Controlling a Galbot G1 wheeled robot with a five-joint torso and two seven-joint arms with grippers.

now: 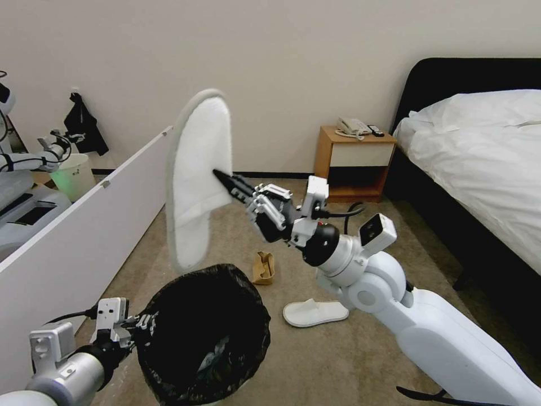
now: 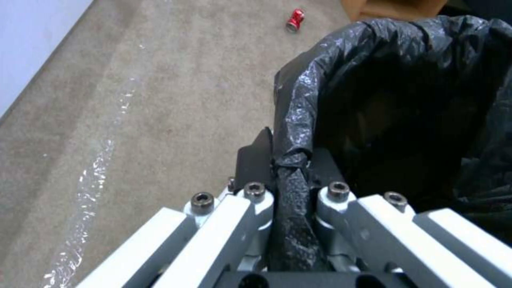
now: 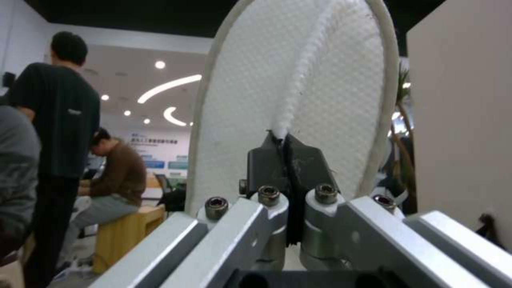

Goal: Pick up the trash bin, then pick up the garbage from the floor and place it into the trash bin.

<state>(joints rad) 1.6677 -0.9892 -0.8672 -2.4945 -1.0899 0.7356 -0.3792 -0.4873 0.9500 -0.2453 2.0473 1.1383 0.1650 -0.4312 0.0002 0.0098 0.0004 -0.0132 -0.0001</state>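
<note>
My right gripper (image 1: 221, 176) is shut on the strap edge of a white slipper (image 1: 197, 175), holding it upright in the air above the trash bin (image 1: 205, 332). Up close in the right wrist view, the slipper (image 3: 299, 92) is pinched between the dark fingertips (image 3: 267, 164). The bin, lined with a black bag, hangs at lower left, and my left gripper (image 1: 138, 326) is shut on its rim (image 2: 291, 168). A second white slipper (image 1: 315, 312) and a brown paper bag (image 1: 264, 267) lie on the carpet. A crushed red can (image 2: 295, 19) lies beyond the bin.
A white partition panel (image 1: 84, 225) runs along the left. A wooden nightstand (image 1: 355, 163) with a phone stands against the far wall, and a bed (image 1: 479, 169) fills the right. A white bucket (image 1: 73, 175) sits beyond the partition.
</note>
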